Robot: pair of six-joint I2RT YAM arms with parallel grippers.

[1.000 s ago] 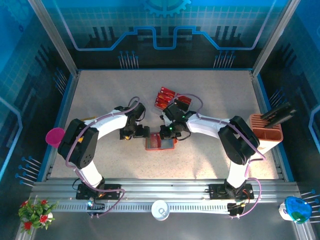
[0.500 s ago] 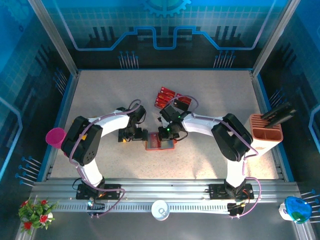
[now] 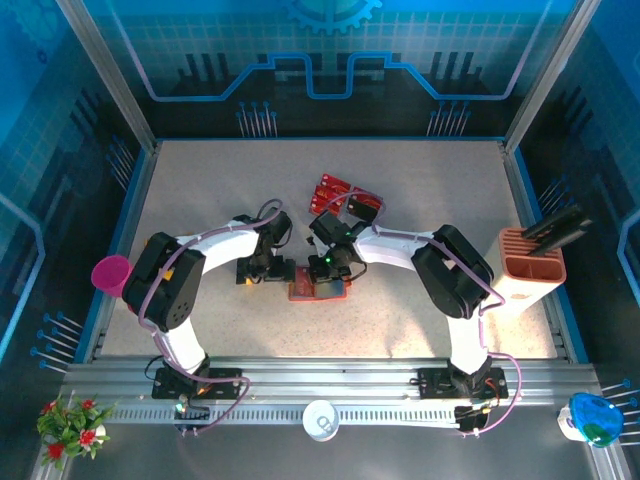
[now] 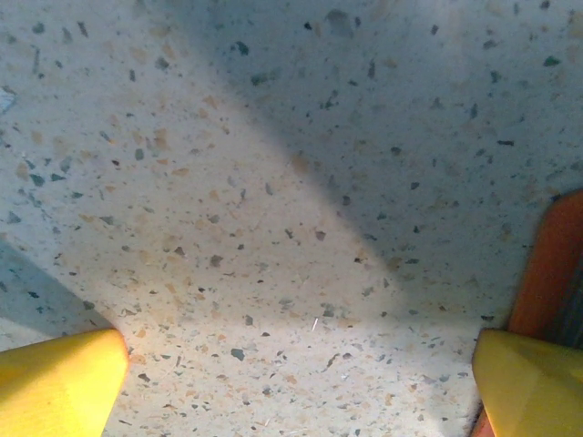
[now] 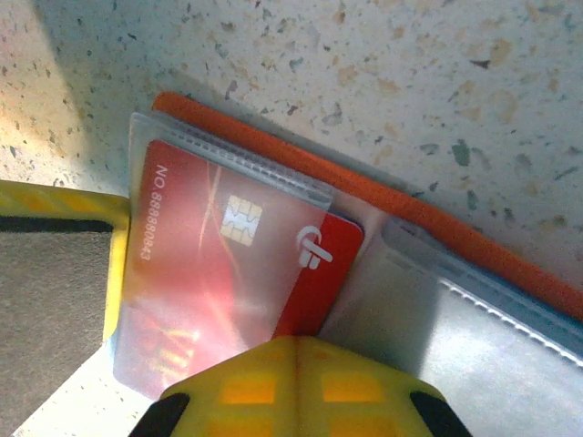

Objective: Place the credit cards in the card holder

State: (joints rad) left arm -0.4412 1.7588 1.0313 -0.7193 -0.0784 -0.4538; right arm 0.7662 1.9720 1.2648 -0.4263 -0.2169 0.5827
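Hanging the left gripper (image 3: pixel 267 271) low over the speckled table (image 4: pixel 273 182), fingers spread wide apart, one yellow fingertip (image 4: pixel 533 387) just beside the orange edge of the card holder (image 3: pixel 320 289). Lying open at mid-table, between the two grippers. Touching the right gripper (image 5: pixel 296 373), fingertips closed together, to the exposed edge of a red credit card (image 5: pixel 209 264) sitting partly inside a clear pocket. Piling more red credit cards (image 3: pixel 335 193) just beyond.

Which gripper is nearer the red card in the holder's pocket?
Right. The right gripper, shut, touches the red card; the left gripper, open, sits beside the card holder.
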